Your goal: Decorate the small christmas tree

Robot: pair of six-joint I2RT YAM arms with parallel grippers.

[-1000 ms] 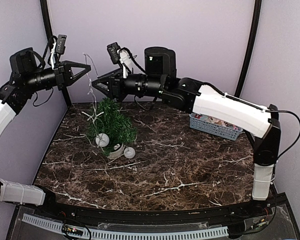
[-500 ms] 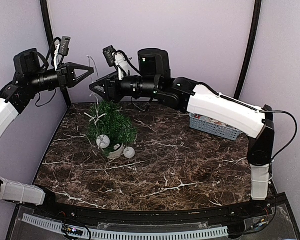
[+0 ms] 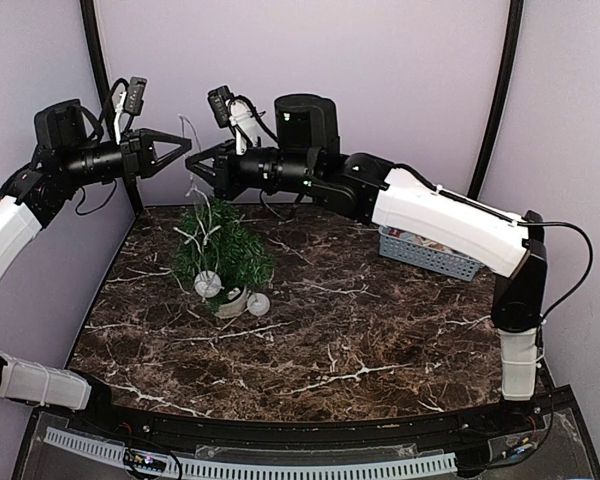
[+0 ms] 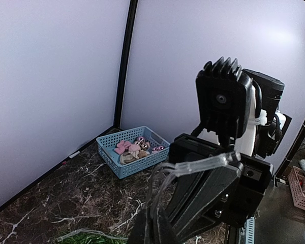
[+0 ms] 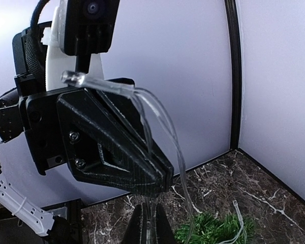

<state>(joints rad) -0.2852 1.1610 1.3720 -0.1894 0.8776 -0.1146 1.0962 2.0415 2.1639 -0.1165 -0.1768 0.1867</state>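
The small christmas tree (image 3: pixel 223 250), dark green in a white pot, stands at the table's back left with white balls (image 3: pixel 208 285) hung low on it. A clear light string (image 3: pixel 201 208) rises from its top to both grippers, which meet tip to tip above the tree. My left gripper (image 3: pixel 186 147) is shut on the string (image 4: pixel 160 182), its own fingertips (image 4: pixel 153 224) low in the left wrist view. My right gripper (image 3: pixel 193 168) faces it and is shut on the same string (image 5: pixel 165 120) just below; in its own view (image 5: pixel 149 221) the tree (image 5: pixel 213 231) lies underneath.
A blue basket (image 3: pixel 432 255) with pink and brown ornaments sits at the back right, also visible as the basket (image 4: pixel 123 165) in the left wrist view. A loose white ball (image 3: pixel 258 303) lies beside the pot. Purple walls and black corner posts close in the back.
My right gripper has gone from open to shut on the string. Both grippers shifted slightly, and their tips now nearly touch above the tree.
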